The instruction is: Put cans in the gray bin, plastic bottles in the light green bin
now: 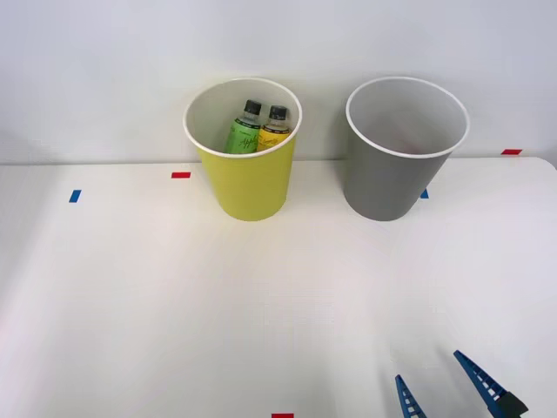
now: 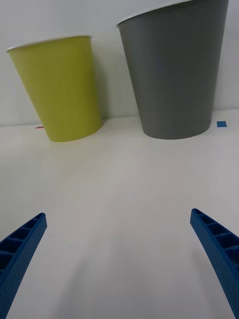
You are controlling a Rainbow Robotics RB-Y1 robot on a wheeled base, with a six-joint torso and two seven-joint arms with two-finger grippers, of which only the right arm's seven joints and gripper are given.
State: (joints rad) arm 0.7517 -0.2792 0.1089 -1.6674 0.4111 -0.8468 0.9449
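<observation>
Well ahead of the right gripper point(image 1: 444, 383), at the far edge of the white surface point(image 1: 218, 305), two tall tapered bins stand side by side and apart against a pale wall. Its blue ribbed fingers point(image 2: 20, 244) are spread wide with nothing between them, hovering low over the near part of the surface. Almost straight ahead of the gripper stands the gray bin point(image 1: 396, 165), white inside. Ahead and off to its left stands the light green bin point(image 1: 248, 178), where both plastic bottles point(image 1: 258, 129) stand upright, black caps up, the bright green one touching the yellow-orange labelled one. Small red and blue tape marks point(image 1: 180, 175) dot the surface around the bins.
</observation>
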